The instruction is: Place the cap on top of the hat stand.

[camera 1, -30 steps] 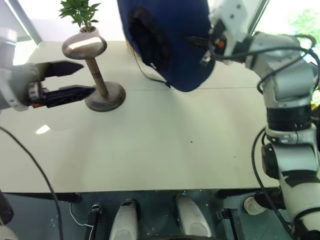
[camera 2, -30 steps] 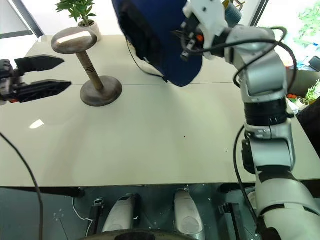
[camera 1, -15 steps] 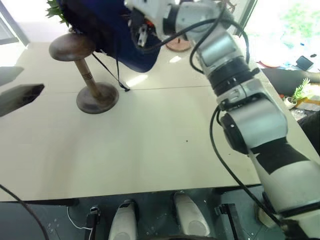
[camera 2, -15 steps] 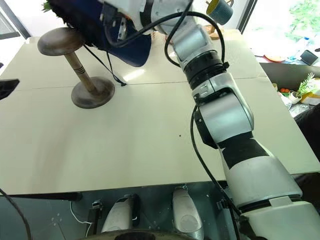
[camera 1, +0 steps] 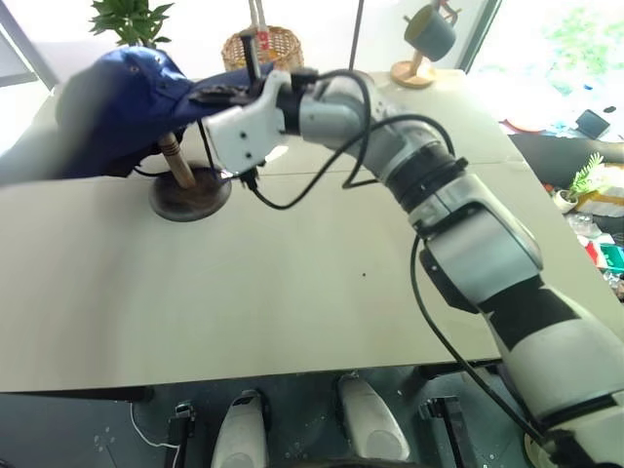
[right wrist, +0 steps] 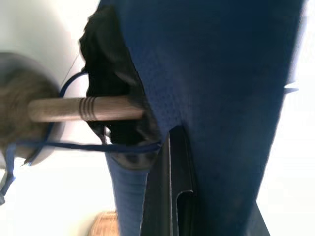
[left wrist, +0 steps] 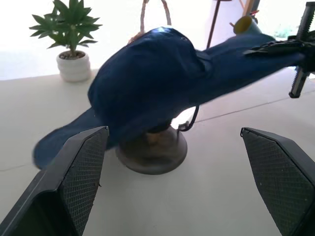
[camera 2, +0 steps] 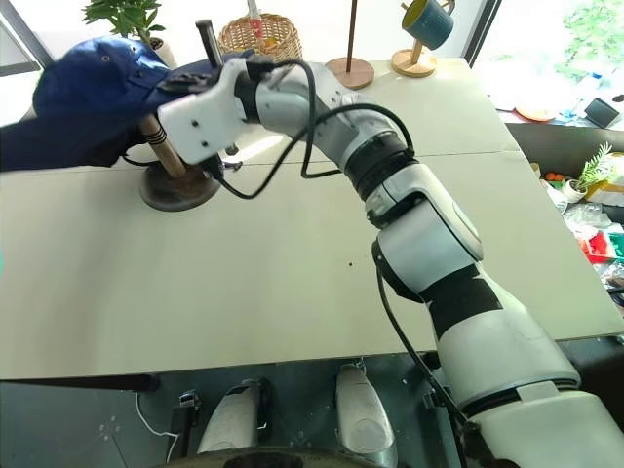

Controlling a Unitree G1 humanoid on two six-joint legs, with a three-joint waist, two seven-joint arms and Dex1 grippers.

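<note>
Head views: you've got the cap (camera 1: 122, 102) draped over the hat stand (camera 1: 185, 185), crown up, covering the stand's top. Its long axis runs side to side: one brim end droops past the stand on the robot's left, the other end reaches out toward the right gripper (camera 1: 219, 95). The right gripper's jaws are clenched on that brim edge, just right of the stand's stem and above its base. The stand sits on the counter (camera 1: 292, 292); stem leans a bit, base flat. Behind the stand you see a potted plant (camera 1: 132, 19) and a wicker basket (camera 1: 258, 44); further right of it, a thin pole (camera 2: 349, 39) and a mug tree w/ a mug (camera 2: 426, 24).

Left wrist view: left gripper (left wrist: 179, 191) jaws released, wide apart, near the stand but not touching. Cap crown sits centred over the stand, brim slanting up to the right gripper's black fingers (left wrist: 300, 73).

Right wrist view: stem (right wrist: 86, 109) runs into the dark underside of the cap. Chin cord (right wrist: 74, 146) hangs loose by the base. Jaws pinch blue fabric.
</note>
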